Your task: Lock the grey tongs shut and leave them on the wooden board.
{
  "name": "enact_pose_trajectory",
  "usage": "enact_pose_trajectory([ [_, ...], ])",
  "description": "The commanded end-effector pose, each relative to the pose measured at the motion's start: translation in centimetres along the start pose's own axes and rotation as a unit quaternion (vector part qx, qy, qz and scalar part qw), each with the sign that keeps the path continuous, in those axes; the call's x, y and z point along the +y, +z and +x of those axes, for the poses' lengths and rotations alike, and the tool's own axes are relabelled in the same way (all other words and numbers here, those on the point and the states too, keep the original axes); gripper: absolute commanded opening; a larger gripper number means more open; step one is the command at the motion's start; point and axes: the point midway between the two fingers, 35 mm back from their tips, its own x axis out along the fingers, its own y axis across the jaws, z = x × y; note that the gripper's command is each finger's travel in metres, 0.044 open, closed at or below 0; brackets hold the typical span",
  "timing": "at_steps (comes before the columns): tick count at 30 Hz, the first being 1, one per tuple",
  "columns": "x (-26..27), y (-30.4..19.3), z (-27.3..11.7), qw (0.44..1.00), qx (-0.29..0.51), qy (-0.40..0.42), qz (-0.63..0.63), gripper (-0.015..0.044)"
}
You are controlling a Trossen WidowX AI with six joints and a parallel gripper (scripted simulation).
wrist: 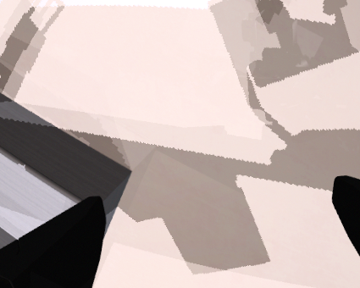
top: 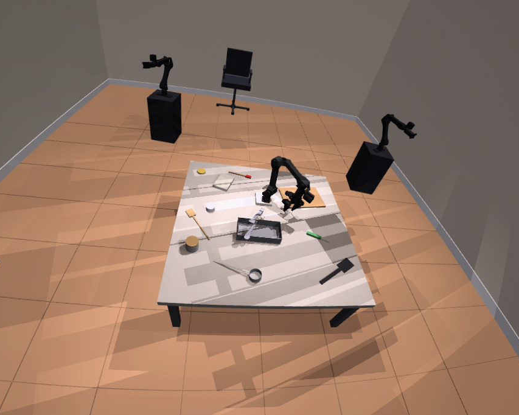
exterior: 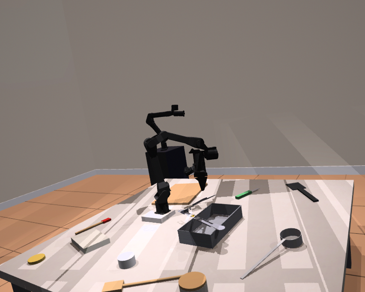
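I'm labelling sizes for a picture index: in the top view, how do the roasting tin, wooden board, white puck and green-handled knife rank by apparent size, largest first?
Roasting tin and wooden board: too alike to rank, the board being partly hidden.
Green-handled knife.
White puck.

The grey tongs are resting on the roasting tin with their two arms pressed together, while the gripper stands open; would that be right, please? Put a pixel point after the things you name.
Not quite: the exterior view shows the grey tongs [top: 249, 231] [exterior: 204, 221] with their arms spread apart. They do rest on the roasting tin [top: 266, 240] [exterior: 195, 238] [wrist: 64, 157], and the gripper [top: 291, 207] [exterior: 203, 189] [wrist: 220, 199] is open.
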Motion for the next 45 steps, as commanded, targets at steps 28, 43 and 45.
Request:
enact_pose_trajectory([
  [28,13.7,-2.0,0.7,0.565,-0.046,-0.027,0.824,-0.015],
  [43,25.1,2.5,1.2,-0.181,-0.066,0.003,0.981,-0.015],
  [45,26.2,3.5,1.4,-0.267,-0.071,0.01,0.961,-0.015],
])
